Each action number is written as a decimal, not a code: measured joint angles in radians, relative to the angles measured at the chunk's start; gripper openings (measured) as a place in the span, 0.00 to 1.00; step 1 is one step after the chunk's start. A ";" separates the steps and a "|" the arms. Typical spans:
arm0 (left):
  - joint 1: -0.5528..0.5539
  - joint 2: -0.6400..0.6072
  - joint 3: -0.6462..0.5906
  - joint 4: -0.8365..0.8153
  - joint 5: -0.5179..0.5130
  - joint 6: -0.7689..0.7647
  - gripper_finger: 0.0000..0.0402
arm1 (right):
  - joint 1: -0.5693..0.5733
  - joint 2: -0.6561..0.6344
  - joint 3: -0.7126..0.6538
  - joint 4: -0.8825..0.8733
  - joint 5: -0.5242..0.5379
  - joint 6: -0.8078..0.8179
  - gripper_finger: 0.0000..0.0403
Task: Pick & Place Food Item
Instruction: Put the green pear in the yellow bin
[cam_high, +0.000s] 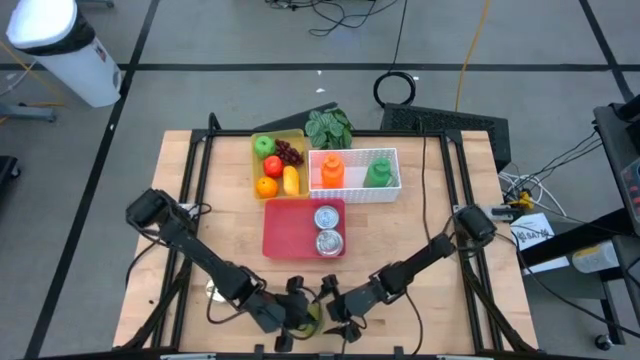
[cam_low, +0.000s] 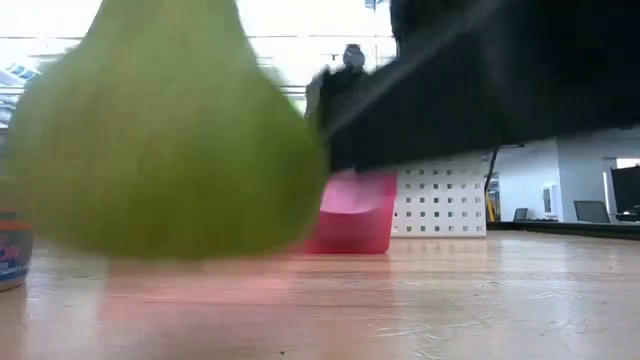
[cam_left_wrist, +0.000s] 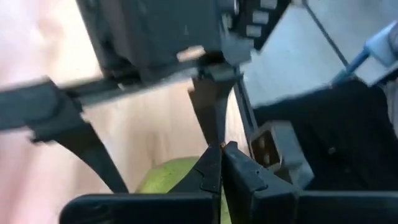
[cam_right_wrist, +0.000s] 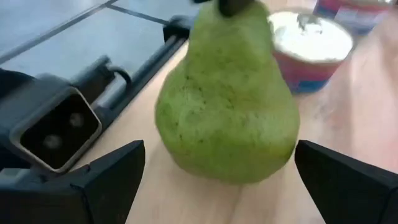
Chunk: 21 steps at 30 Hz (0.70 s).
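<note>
Across the wooden surface (cam_high: 450, 200), both dark arms reach inward and meet at the near edge, with the containers grouped well apart at the far side. Largest of these is a red tray (cam_high: 290, 228) holding two cans (cam_high: 329, 230), one beyond the other. Behind it stands a white perforated basket (cam_high: 390, 190) with an orange bottle (cam_high: 333, 171) and a green bottle (cam_high: 378, 172), and to its left a yellow bin (cam_high: 262, 166) of fruit: a green apple, a red one, grapes, an orange and a banana-yellow piece. A leafy green bunch (cam_high: 329, 127) lies just beyond the basket.

No writing can be read; a can (cam_right_wrist: 309, 50) near the pear shows a blue and red label, too blurred to make out.

The pear (cam_right_wrist: 231, 106) hangs upright above the surface at the near edge, between the two tools, stem end up. In the low view it fills the left of the picture, the red tray showing beyond it.

The right tool (cam_high: 340, 320) faces the pear with its fingers (cam_right_wrist: 109, 171) spread wide on either side, not touching it and holding nothing. The left tool (cam_high: 295, 318) sits just beside the pear; its fingertips (cam_left_wrist: 214, 165) are pressed together with no gap, the pear's green top showing just past them, and they grip the pear by its stem end.
</note>
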<state>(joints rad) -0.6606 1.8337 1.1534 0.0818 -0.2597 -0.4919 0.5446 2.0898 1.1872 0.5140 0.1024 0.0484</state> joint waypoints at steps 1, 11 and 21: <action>0.002 -0.019 0.000 0.003 -0.020 0.018 0.01 | 0.000 -0.023 0.000 -0.028 0.000 -0.014 0.98; 0.053 -0.364 0.002 -0.246 -0.285 0.325 0.01 | -0.019 -0.363 -0.027 -0.543 0.123 0.060 0.98; 0.416 -0.568 0.002 -0.594 -0.241 0.432 0.00 | -0.029 -0.720 -0.359 -0.487 0.592 0.052 0.98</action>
<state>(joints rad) -0.2449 1.2661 1.1553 -0.5120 -0.5003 -0.0600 0.5157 1.3695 0.8277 0.0271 0.6947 0.1009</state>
